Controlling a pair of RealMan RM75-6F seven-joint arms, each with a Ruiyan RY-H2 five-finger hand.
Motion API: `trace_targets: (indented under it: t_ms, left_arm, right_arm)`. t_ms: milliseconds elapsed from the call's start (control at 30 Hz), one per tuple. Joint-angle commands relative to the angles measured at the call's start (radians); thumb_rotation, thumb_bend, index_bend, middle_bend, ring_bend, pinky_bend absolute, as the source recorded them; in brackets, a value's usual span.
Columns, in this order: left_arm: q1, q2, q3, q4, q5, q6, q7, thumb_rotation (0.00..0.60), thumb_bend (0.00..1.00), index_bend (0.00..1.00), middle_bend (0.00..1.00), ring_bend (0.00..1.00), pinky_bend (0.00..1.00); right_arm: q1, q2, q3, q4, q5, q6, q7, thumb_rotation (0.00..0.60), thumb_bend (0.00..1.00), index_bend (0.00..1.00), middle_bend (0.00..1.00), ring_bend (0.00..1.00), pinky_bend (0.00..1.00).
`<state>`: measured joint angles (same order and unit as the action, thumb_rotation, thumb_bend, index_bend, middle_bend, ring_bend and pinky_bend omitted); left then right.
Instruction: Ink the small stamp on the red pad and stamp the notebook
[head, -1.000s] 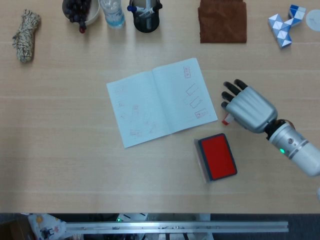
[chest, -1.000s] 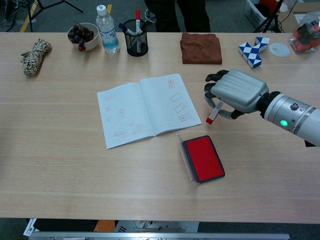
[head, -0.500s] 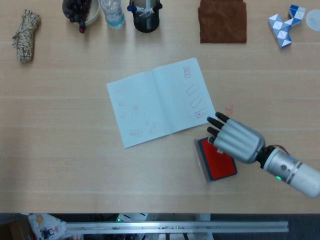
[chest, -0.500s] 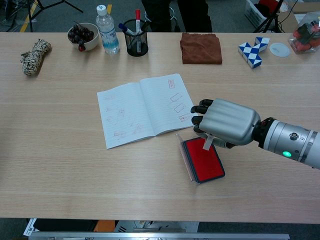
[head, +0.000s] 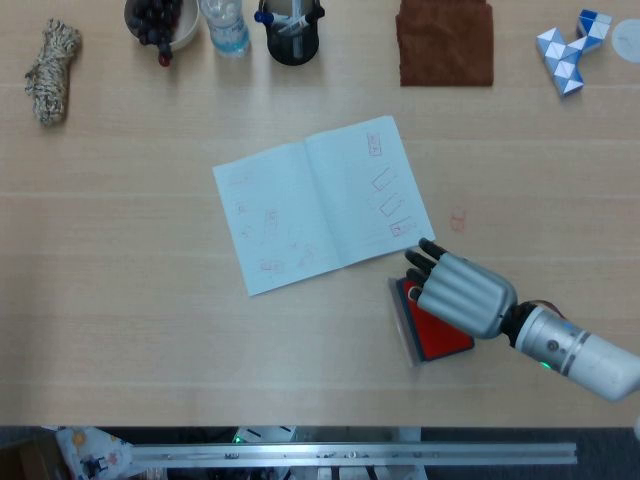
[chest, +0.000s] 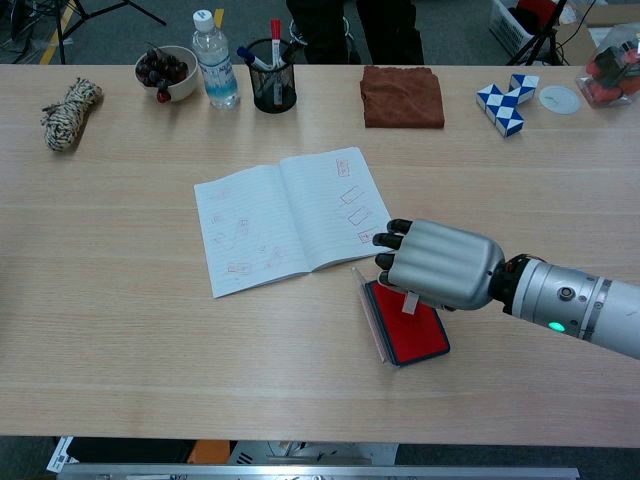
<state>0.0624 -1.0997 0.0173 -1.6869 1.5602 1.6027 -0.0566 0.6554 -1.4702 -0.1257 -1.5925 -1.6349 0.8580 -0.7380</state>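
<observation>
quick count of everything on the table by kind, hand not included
notebook: 1
ink pad: 1
stamp: 1
rope bundle: 1
bowl: 1
bottle: 1
pen cup: 1
cloth: 1
cube puzzle: 1
white disc: 1
clear container: 1
total: 11

This looks like a robotics lab or test room: a long pale wooden table (chest: 120, 330) with an aluminium rail (head: 350, 453) along its near edge, black tripod legs (chest: 100, 12) on the grey floor behind, and props laid out in a row, among them a black mesh pen cup (chest: 271, 78) and a blue-and-white snake puzzle (chest: 507, 104).
</observation>
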Motion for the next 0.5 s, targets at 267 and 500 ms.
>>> trace_targets:
  t_ms: [267,500]
  left_arm:
    - [0.003,0.0,-0.001,0.008,-0.003,0.002,-0.011,0.6,0.2,0.11,0.06,0.15,0.17]
    - [0.004,-0.001,-0.001,0.012,-0.004,0.002,-0.015,0.6,0.2,0.11,0.06,0.15,0.17]
  right_arm:
    - [-0.006,-0.018,-0.006,0.015,-0.006,-0.005,-0.011,0.6,0.34,0.62,0.39,0.18,0.22]
    - [-0.012,-0.024,-0.01,0.026,-0.004,-0.007,-0.009,0.6,0.33,0.63,0.4,0.18,0.22]
